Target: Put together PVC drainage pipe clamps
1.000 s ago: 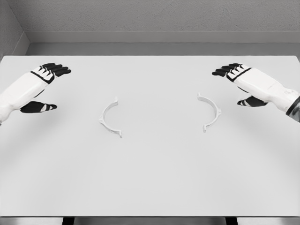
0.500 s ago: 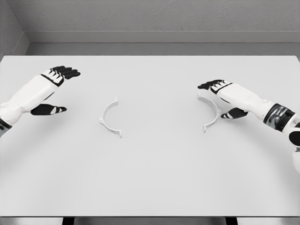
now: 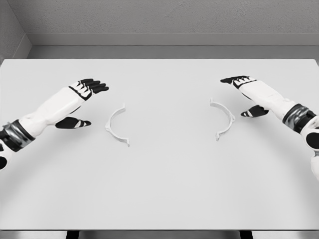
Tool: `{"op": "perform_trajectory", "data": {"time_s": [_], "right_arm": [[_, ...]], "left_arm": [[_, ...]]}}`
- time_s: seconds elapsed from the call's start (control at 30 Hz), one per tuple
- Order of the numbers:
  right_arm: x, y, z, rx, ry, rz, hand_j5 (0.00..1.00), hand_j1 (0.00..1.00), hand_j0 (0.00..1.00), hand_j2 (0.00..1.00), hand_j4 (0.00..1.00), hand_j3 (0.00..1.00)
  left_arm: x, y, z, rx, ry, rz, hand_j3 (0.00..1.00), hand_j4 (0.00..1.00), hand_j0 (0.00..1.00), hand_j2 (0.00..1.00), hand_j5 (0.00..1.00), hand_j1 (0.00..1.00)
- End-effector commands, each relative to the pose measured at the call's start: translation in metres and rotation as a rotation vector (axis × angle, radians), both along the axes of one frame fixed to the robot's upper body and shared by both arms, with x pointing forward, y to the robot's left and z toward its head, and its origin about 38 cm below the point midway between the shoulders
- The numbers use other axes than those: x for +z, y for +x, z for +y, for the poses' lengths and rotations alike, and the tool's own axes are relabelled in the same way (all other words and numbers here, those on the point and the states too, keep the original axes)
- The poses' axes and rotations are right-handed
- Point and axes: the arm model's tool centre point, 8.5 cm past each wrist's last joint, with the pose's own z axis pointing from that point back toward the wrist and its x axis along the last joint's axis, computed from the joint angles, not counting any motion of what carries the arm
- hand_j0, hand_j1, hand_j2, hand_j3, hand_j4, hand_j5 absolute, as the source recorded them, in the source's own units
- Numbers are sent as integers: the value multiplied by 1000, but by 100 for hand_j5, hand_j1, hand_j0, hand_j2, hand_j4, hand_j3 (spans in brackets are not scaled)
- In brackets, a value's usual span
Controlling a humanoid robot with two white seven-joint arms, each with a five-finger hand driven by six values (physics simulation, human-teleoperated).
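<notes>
Left hand (image 3: 82,97) and right hand (image 3: 244,89) are both hovering spread, holding nothing, just outside each half (image 3: 118,125) (image 3: 223,118). Looks like pre-grasp; next they'll need to close on them.

Single head cam, looking forward and down from above the near edge of the counter (image 3: 159,189), whole top framed, back wall (image 3: 164,17) beyond.
</notes>
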Motion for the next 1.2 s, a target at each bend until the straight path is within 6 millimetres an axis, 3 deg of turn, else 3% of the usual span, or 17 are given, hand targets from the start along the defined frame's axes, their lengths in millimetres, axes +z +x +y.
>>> {"op": "perform_trajectory", "data": {"time_s": [0.0, 0.2, 0.6, 0.87, 1.17], "right_arm": [[-5, 1, -2, -16, 1, 9, 100, 100, 100, 100, 100, 100], [-13, 1, 2, -9, -11, 28, 100, 100, 100, 100, 100, 100], [-18, 5, 18, 13, 0, 45, 100, 100, 100, 100, 100, 100], [-17, 5, 25, 24, 9, 36, 100, 100, 100, 100, 100, 100], [-6, 3, 37, 57, 2, 6, 100, 100, 100, 100, 100, 100]], "left_arm": [[-3, 0, -5, -5, -9, 1, 100, 100, 100, 100, 100, 100], [-13, 6, -19, -24, 3, 16, 100, 100, 100, 100, 100, 100], [-36, 16, -16, 11, 5, 79, 100, 100, 100, 100, 100, 100], [-43, 18, -9, 34, 11, 99, 100, 100, 100, 100, 100, 100], [-46, 24, -15, 40, -7, 104, 100, 100, 100, 100, 100, 100]]}}
